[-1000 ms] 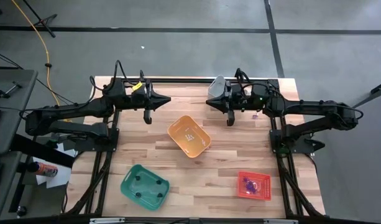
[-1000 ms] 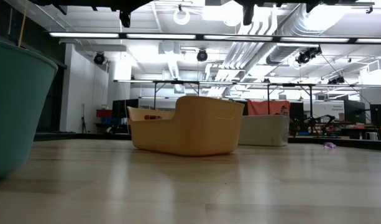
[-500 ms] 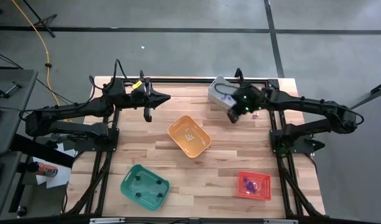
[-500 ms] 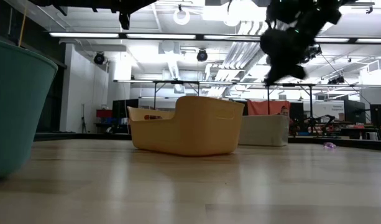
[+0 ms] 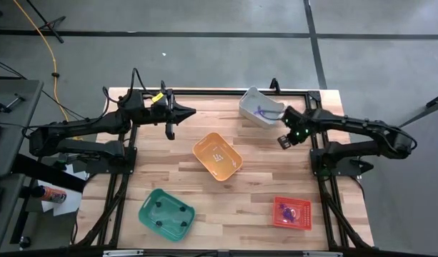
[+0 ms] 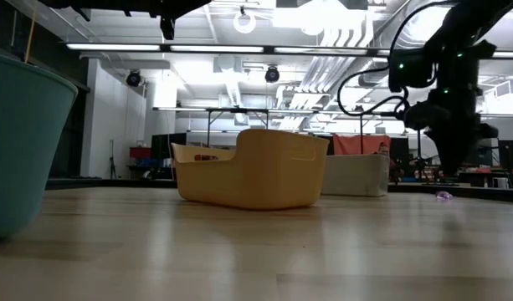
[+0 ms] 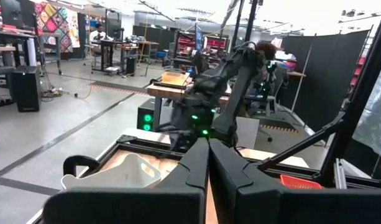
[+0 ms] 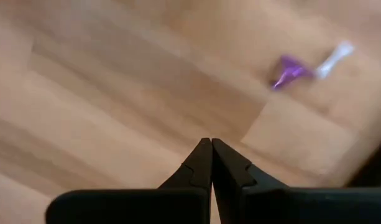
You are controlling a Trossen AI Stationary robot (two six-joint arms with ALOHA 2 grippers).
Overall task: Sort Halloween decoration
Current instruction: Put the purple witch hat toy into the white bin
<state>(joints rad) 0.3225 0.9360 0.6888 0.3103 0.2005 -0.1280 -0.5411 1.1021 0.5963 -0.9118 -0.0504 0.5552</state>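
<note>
Over the counter (image 5: pixel 254 182) at right of centre in the high view: right pincer (image 5: pixel 283 141) shut, empty, near a loose purple trinket (image 8: pixel 288 71).

Risk: shut tips can't grab w/o opening; a blind drop could flick the trinket off the edge. Only the right wrist view shows it clearly; high view adds grey bin (image 5: pixel 261 107), orange bin (image 5: pixel 217 156), red bin (image 5: pixel 291 213), green bin (image 5: pixel 166 212), & left pincer (image 5: pixel 170 133) shut, empty, upper left.

Wooden table (image 5: pixel 254 193) carries grey bin (image 5: pixel 261 107) far right, orange bin (image 5: pixel 217 156) centre, green bin (image 5: pixel 166 213) near left, red bin (image 5: pixel 291 213) near right, purple trinket (image 8: pixel 289 70).
</note>
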